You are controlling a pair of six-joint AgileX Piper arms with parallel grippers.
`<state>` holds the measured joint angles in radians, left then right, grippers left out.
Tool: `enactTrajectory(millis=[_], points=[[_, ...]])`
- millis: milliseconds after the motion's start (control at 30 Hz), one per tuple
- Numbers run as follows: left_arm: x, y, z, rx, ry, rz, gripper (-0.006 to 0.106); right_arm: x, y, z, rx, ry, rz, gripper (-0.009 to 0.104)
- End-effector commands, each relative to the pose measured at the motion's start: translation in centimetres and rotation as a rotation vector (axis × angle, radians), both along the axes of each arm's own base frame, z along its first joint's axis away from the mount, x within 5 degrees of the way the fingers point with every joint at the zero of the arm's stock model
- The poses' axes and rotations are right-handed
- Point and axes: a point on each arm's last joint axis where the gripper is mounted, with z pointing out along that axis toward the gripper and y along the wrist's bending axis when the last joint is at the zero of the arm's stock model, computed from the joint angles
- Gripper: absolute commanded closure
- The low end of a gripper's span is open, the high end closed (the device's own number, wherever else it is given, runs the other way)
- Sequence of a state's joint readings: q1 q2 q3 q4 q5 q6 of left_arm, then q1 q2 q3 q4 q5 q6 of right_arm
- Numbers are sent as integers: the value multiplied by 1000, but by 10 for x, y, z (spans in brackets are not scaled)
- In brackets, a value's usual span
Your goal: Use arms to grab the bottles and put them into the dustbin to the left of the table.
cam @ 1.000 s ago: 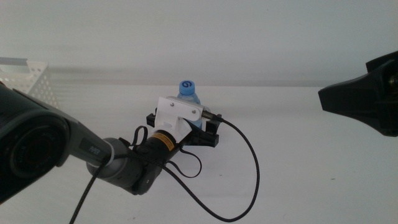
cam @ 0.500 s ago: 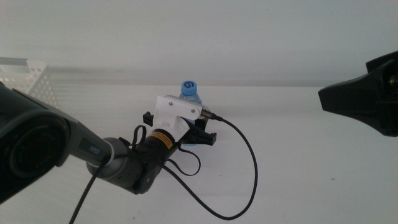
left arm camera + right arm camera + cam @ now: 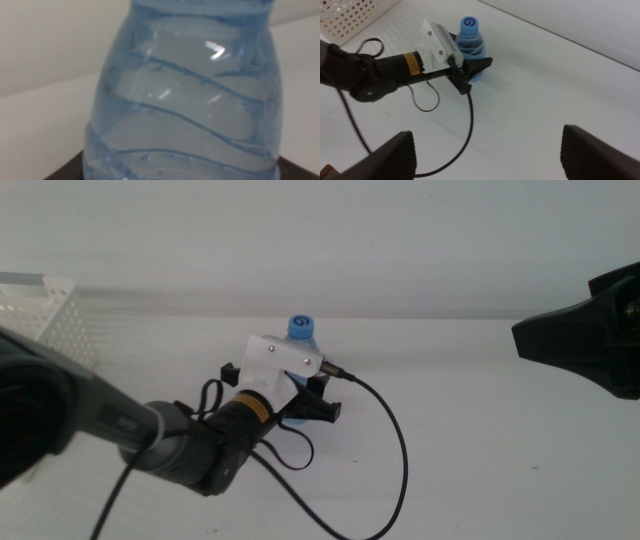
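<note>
The clear water bottle with a blue cap (image 3: 300, 328) stands upright mid-table, also seen in the right wrist view (image 3: 469, 36). My left gripper (image 3: 305, 392) reaches in from the left under its white camera housing, with its jaws shut on the bottle's lower body (image 3: 190, 100). My right gripper (image 3: 585, 345) hangs open and empty above the table's right side, far from the bottle. The white perforated dustbin (image 3: 55, 310) stands at the far left, also in the right wrist view (image 3: 350, 15). The tea bottle and the red can are out of view.
The left arm's thick black cable (image 3: 395, 450) loops over the white table (image 3: 480, 440) to the right of the bottle. A pale wall runs along the back edge.
The left gripper has drawn a little to the left and toward the camera around the bottle, and the cable loop followed. The right gripper has not moved.
</note>
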<state>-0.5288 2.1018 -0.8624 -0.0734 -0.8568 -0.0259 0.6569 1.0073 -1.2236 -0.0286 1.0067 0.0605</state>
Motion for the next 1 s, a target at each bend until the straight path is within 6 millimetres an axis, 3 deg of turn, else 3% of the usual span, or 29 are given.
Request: enactTrajectory(millis=[0, 567, 967], points=[[-6, 5, 16, -19, -28, 12, 102, -1, -1, 3, -4, -20, 6, 18], [-70, 52, 66, 110, 106, 84, 102, -1, -1, 3, -4, -20, 6, 18], [-101, 95, 123, 192, 226, 60, 102, -1, -1, 3, -4, -20, 6, 18]])
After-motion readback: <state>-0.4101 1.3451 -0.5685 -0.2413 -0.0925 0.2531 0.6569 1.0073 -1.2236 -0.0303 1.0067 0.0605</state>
